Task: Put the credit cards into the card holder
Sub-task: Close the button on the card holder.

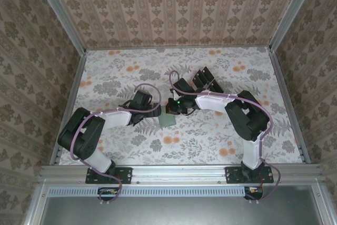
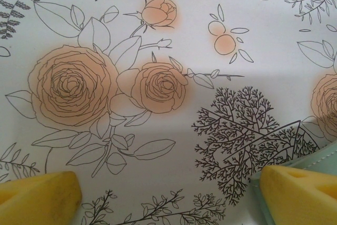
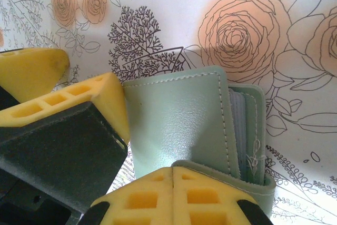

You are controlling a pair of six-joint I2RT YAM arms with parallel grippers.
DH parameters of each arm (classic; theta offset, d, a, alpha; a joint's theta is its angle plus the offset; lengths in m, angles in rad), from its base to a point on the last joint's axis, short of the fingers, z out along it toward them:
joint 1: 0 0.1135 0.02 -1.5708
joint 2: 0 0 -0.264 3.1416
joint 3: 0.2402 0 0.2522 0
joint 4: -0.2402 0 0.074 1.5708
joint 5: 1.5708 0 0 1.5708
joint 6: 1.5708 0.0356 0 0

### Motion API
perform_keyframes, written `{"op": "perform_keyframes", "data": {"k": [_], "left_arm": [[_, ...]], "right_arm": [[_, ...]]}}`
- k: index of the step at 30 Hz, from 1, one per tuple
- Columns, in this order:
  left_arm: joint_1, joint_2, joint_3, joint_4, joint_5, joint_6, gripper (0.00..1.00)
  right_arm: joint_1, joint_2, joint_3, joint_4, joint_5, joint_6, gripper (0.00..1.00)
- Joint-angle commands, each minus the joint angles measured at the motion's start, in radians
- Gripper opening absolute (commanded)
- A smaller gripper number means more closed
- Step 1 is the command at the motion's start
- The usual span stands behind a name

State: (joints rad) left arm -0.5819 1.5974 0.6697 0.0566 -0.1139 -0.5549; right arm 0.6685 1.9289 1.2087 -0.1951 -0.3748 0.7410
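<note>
Item 1, card holder (image 3: 179,119): sage-green wallet lying on the floral table (image 1: 210,140), mid-table between the two arms, cover partly open, stitched edge and inner pockets showing.

Item 2, right gripper (image 3: 172,188): clenched, yellow pads pressed together at the holder's near flap; whether the flap is pinched between them cannot be told.

Item 3, left gripper (image 2: 166,198): released, fingers spread wide, low over the table, one finger (image 3: 100,98) touching the holder's side edge.

Item 4, credit cards (image 1: 204,77): black, grouped farther back on the table, beyond the right gripper, apart from the holder.
</note>
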Motion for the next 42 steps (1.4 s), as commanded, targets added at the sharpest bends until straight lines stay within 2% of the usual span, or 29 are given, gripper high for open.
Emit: {"op": "perform_keyframes", "data": {"k": [1,20,42], "left_arm": [[-0.001,0.124,-0.039,0.03,0.152,-0.001,1.0],[-0.003,0.13,-0.037,0.033,0.152,0.0,1.0],[-0.002,0.132,-0.037,0.032,0.153,0.001,1.0]], "right_arm": [[0.006,-0.043,-0.004,0.015,0.0,0.013,0.0],[0.021,0.038,0.022,0.002,-0.011,0.005,0.0],[0.018,0.081,-0.083,0.022,0.007,0.026,0.0]]}}
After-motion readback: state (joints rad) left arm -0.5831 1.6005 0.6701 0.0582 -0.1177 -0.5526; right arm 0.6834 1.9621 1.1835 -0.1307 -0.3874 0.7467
